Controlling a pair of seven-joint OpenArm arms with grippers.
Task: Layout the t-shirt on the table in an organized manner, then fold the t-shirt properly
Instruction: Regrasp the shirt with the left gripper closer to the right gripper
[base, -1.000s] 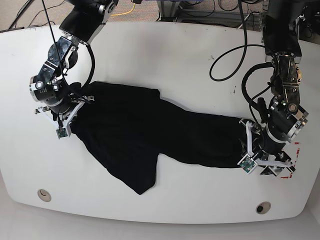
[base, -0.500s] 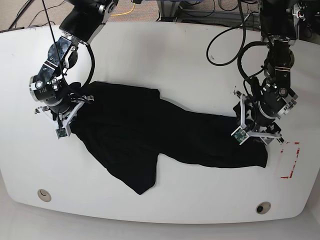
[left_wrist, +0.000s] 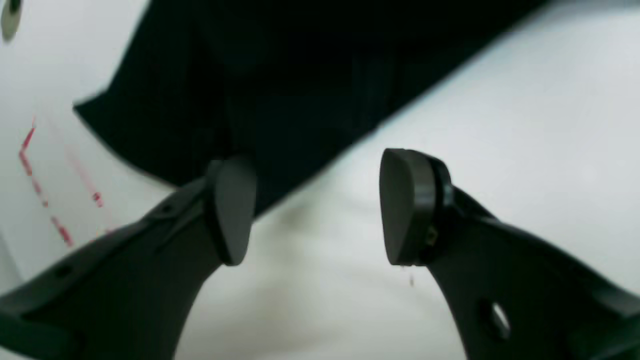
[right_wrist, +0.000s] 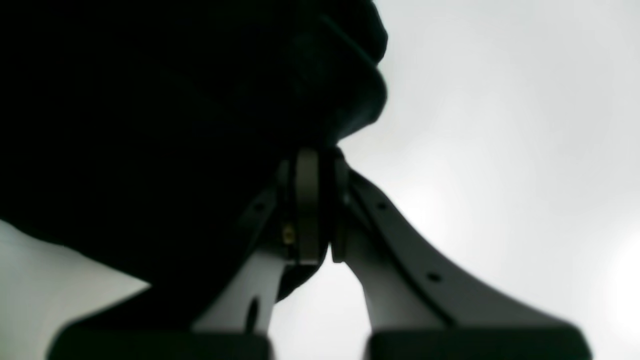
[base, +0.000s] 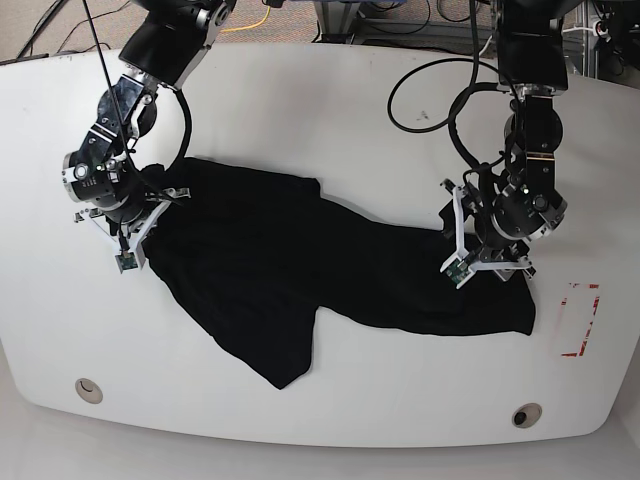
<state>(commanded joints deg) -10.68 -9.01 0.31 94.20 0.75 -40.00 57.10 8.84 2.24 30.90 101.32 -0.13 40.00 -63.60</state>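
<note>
The right gripper (right_wrist: 320, 210) has its two fingers pressed together, with only a thin seam between the pads, and black cloth of the t-shirt (right_wrist: 165, 125) is pinched at the tips. The shirt fills the upper left of the view as a dark, almost featureless mass, bulging in a rounded fold just above the fingertips. Behind it, the white table (right_wrist: 500, 125) shows to the right and in a small patch at lower left.
</note>
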